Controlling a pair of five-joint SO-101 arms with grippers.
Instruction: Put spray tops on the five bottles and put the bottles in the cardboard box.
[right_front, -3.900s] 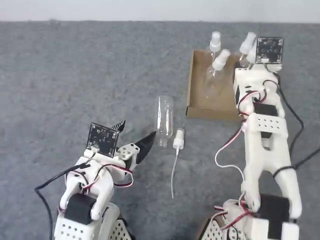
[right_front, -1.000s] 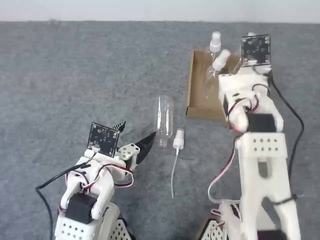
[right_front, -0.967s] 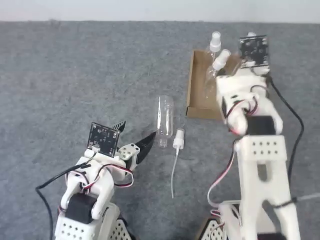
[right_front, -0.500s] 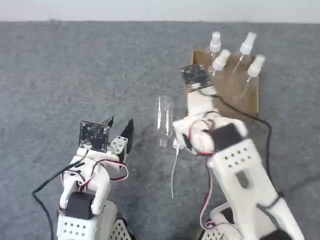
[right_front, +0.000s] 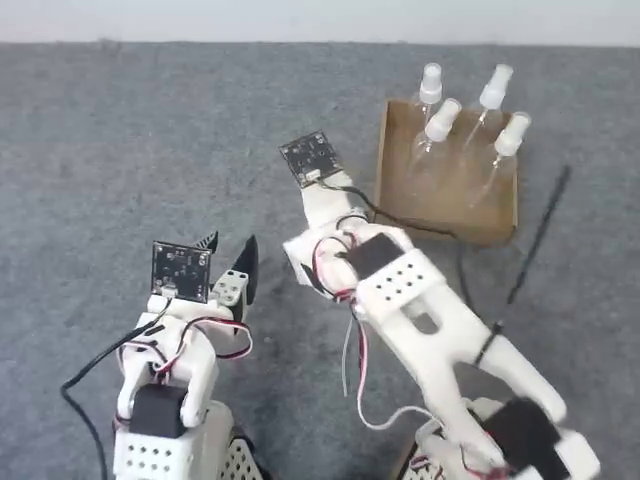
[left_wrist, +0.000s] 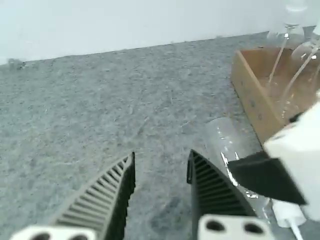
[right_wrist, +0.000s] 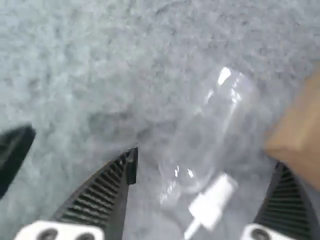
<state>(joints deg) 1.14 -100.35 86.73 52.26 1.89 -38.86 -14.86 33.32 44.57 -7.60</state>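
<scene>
Since the bottle lies flat beside the cardboard box, between the wide-spread fingers of the right gripper with its long axis across their closing line, the right arm's nearer; left gripper, partly closed, sits lower left in the high view.

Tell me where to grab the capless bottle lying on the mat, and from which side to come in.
Grip the bottle across the middle of its round body, from above. It lies on its side, so its long flanks give opposing faces. The open right gripper hangs over it, a finger on each side. Avoid the neck end, where the loose spray top lies.
</scene>
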